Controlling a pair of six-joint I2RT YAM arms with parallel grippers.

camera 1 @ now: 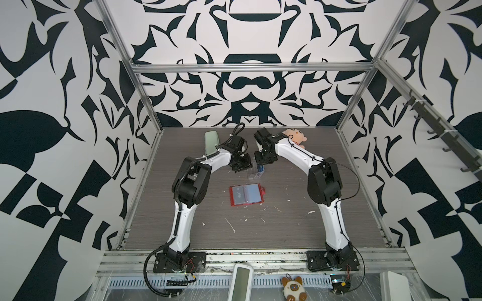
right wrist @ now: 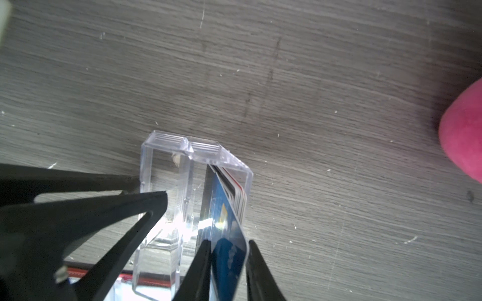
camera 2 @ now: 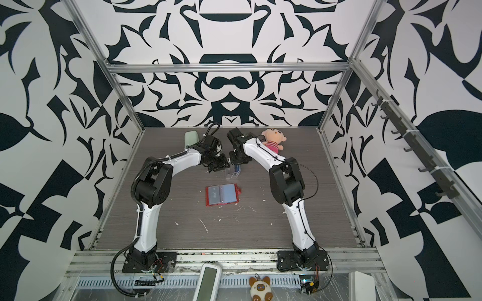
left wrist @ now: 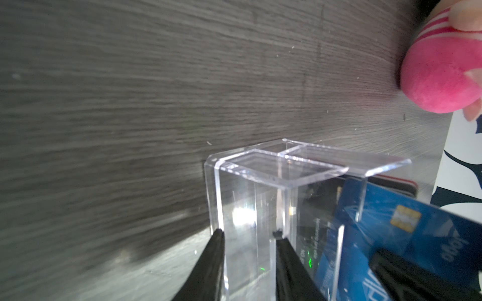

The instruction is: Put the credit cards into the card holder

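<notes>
Left wrist view: we are looking along the left gripper (left wrist: 251,234), whose black fingers (left wrist: 211,260) are clamping across the empty compartment of the clear acrylic box (left wrist: 260,166), one finger outside the end wall and the other at the divider. In both top views this box is standing on the far half of the table (camera 1: 287,221), about midway across. Nearer to us the red card holder (camera 1: 245,195) is lying open and flat, sleeve pages up, well apart from both grippers.

Moving right, the credit cards (right wrist: 238,200) are standing on edge, packed together in the box's right compartment. A blue card (right wrist: 229,260) with a gold chip is leaning out of the pack and rising above the rim.

The right gripper (right wrist: 228,242) is coming down from above with one finger on each side of that blue card. The gap is narrow, but the jaws are not pinching the card yet.

Farther right, a pink plush doll (camera 2: 272,140) is lying at the far edge, clear of the work.

We are judging the cards to be light, stiff, thin and slippery. The best hold is across the flat faces, just below the raised top edge. A straight upward pull should avoid dragging the neighbouring cards. The box looks light enough to tip, so the left clamp is earning its place.
</notes>
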